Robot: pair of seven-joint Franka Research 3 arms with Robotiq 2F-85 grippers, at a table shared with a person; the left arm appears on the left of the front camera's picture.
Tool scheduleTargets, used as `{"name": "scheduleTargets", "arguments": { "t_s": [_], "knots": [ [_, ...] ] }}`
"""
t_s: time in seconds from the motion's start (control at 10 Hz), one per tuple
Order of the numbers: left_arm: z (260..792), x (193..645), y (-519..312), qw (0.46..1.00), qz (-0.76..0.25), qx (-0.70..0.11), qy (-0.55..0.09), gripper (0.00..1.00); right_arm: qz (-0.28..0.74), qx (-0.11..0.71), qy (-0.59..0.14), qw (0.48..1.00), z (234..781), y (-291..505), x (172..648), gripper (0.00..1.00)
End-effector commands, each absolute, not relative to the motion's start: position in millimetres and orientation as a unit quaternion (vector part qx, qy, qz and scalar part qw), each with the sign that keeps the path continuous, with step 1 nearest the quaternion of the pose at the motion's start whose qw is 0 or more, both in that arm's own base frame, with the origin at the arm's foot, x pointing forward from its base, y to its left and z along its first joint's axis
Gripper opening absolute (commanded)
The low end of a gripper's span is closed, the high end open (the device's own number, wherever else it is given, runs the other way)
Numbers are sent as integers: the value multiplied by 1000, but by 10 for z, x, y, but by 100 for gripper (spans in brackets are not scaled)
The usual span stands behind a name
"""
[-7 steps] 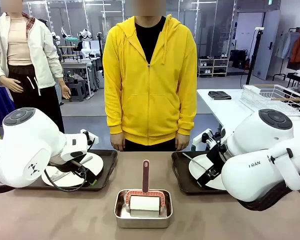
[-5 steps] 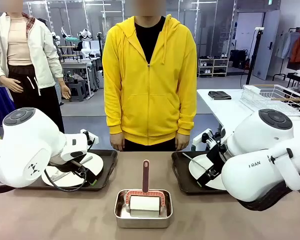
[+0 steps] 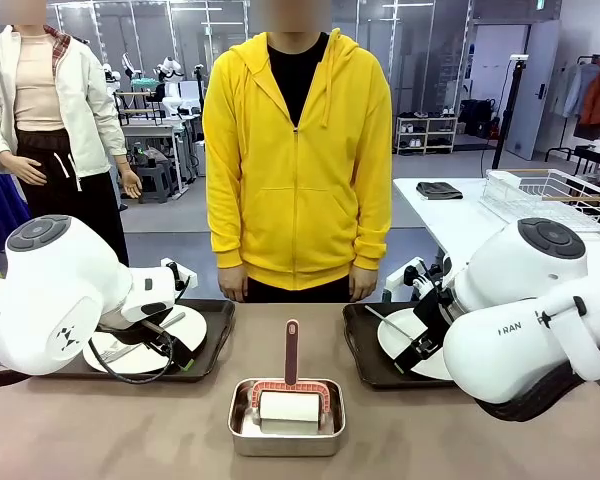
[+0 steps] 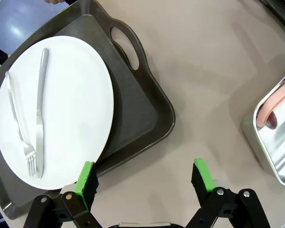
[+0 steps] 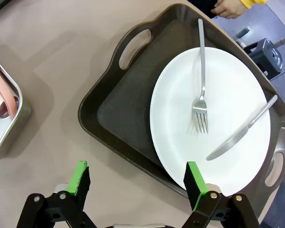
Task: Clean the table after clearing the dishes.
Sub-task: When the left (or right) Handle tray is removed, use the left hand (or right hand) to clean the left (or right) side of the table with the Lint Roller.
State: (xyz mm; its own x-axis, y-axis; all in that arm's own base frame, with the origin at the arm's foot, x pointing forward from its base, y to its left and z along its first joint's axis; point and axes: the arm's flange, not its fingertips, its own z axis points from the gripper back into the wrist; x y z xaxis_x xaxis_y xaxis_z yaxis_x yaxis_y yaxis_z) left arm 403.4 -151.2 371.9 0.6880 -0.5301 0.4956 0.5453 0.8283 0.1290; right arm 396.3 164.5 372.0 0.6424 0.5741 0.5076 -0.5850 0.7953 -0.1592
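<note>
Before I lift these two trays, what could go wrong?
1. The fork and knife lie loose on the right plate; tilting the right tray could send them sliding.
2. The left plate sits close to the rim of the left tray, by the open left gripper, so a finger may hit it.
3. The person's hand hangs near the right tray's far corner.

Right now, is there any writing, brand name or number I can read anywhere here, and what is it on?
"FRAN": black letters on the white right arm; the word runs on out of sight round the curve.
Left arm: a small black emblem, no letters.
Plates, trays and pan: no print.
Anything farther back in the room is too small to read.
</note>
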Motion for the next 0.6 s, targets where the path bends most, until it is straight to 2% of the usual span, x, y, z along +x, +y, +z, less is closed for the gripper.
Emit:
{"name": "scheduleTargets", "arguments": {
  "t_s": [0.0, 0.5],
  "knots": [
    [3719, 4035, -1510, 919, -292, -14, -265, 100, 320, 10, -277, 906, 3720, 1652, 3960, 100],
    [3719, 4034, -1512, 919, -293, -14, -265, 100, 319, 10, -277, 906, 3720, 1642, 3964, 100]
  ]
}}
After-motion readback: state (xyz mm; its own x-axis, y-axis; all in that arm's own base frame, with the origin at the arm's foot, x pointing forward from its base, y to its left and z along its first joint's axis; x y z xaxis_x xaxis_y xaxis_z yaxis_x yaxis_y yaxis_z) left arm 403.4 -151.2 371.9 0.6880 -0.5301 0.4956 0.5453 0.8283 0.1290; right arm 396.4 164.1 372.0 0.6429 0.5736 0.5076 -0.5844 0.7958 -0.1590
